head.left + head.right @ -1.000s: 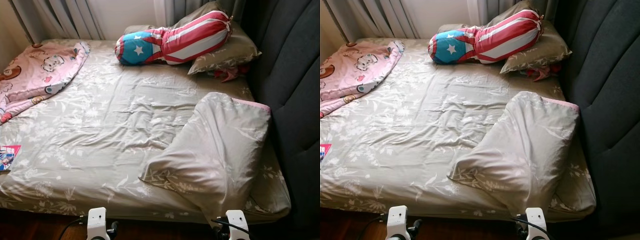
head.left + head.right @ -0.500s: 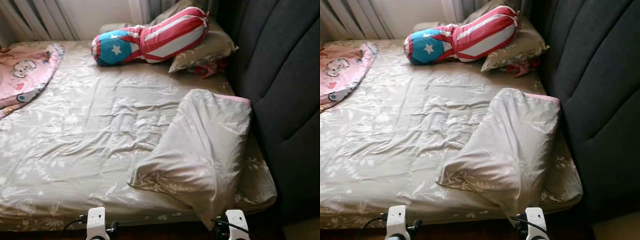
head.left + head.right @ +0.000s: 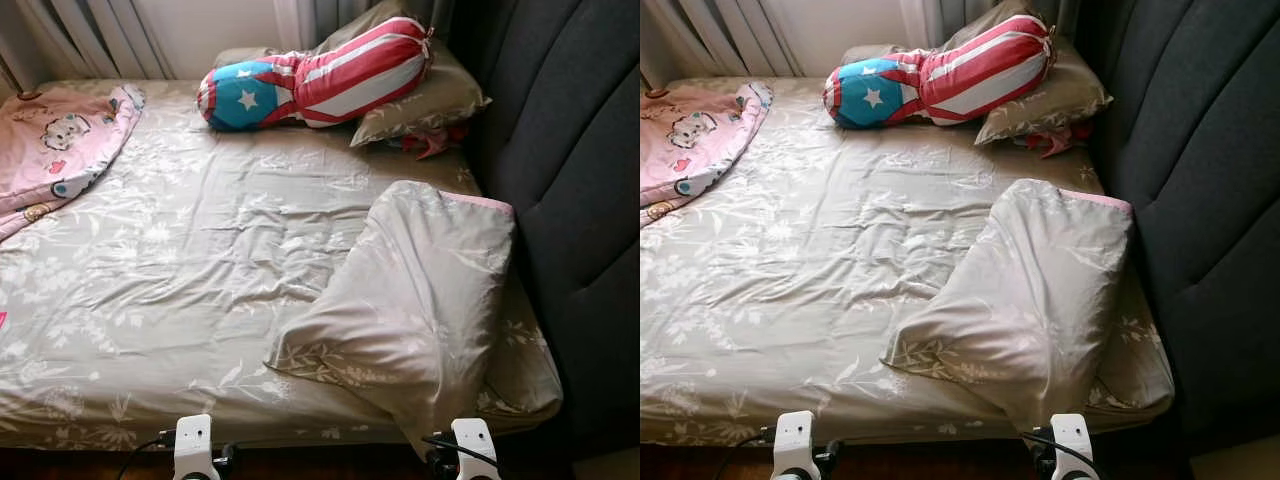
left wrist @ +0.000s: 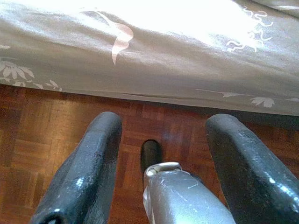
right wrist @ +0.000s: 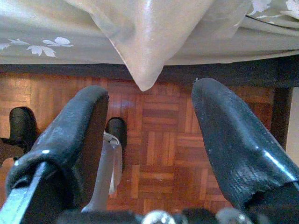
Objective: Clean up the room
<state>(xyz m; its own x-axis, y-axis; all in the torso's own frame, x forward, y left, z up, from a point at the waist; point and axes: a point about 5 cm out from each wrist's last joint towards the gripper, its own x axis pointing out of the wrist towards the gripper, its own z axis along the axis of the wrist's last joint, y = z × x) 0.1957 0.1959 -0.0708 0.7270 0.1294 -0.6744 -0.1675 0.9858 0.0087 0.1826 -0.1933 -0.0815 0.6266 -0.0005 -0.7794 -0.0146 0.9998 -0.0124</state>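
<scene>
A bed with a grey leaf-print sheet [image 3: 200, 260] lies before me. A matching grey pillow [image 3: 420, 300] lies askew at the near right, its corner hanging over the bed's edge [image 5: 142, 79]. A star-and-stripes bolster [image 3: 320, 80] rests on another grey pillow [image 3: 430, 100] at the far end. A pink cartoon blanket [image 3: 55, 150] is bunched at the far left. Both arms hang low by the bed's near edge. My left gripper [image 4: 161, 154] is open over the parquet floor. My right gripper [image 5: 147, 140] is open just below the pillow's hanging corner.
A dark padded headboard [image 3: 570, 180] runs along the bed's right side. Curtains [image 3: 90, 35] hang behind the bed. A red item [image 3: 432, 143] pokes out under the far pillow. Wooden parquet floor [image 4: 42, 135] lies under the bed's edge, with a dark bed leg [image 5: 280, 112].
The camera swung right and then partly back left, so the whole scene shifted. The colourful booklet at the left bed edge has almost left the view. The bedding itself has not moved.
</scene>
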